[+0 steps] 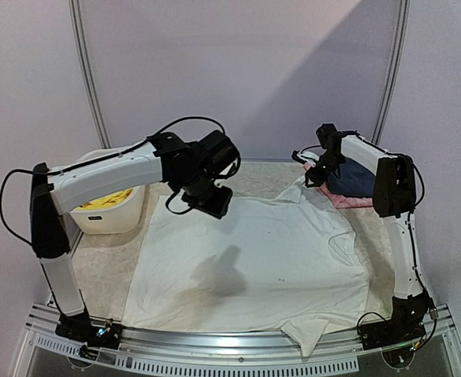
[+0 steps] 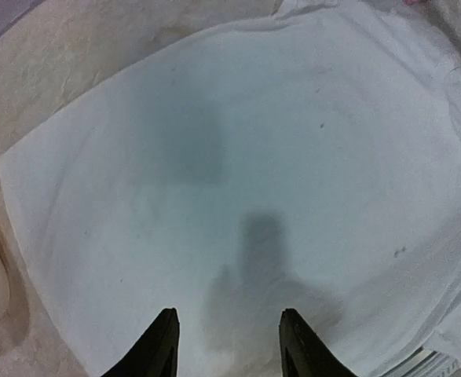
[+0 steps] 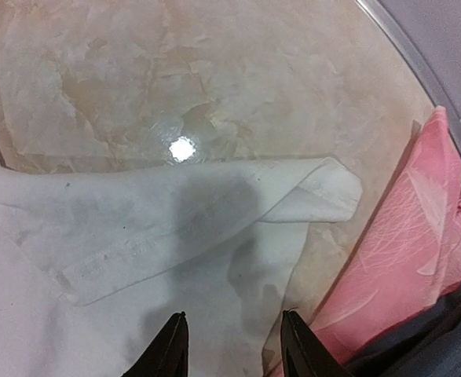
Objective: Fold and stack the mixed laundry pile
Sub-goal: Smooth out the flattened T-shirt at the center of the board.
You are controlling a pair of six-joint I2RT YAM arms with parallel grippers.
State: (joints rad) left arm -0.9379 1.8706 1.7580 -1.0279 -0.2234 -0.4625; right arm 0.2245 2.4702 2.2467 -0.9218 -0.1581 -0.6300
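From above, the white T-shirt (image 1: 246, 267) lies flat on the desk (image 1: 104, 263), left arm (image 1: 104, 177) bent over its far edge, right arm (image 1: 391, 188) stretched to the far sleeve (image 1: 299, 193). Left wrist view: left claw (image 2: 227, 330) released, empty above the cloth. Right wrist view: right claw (image 3: 234, 318) released over that sleeve, which is doubled back; pinching carelessly could snag the neighbouring pink cloth (image 3: 403, 251).

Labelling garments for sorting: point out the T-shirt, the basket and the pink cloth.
T-shirt (image 1: 269, 259): top view, chest area.
basket (image 1: 112, 216): top view, front wall.
pink cloth (image 3: 403, 251): right wrist view, its middle.
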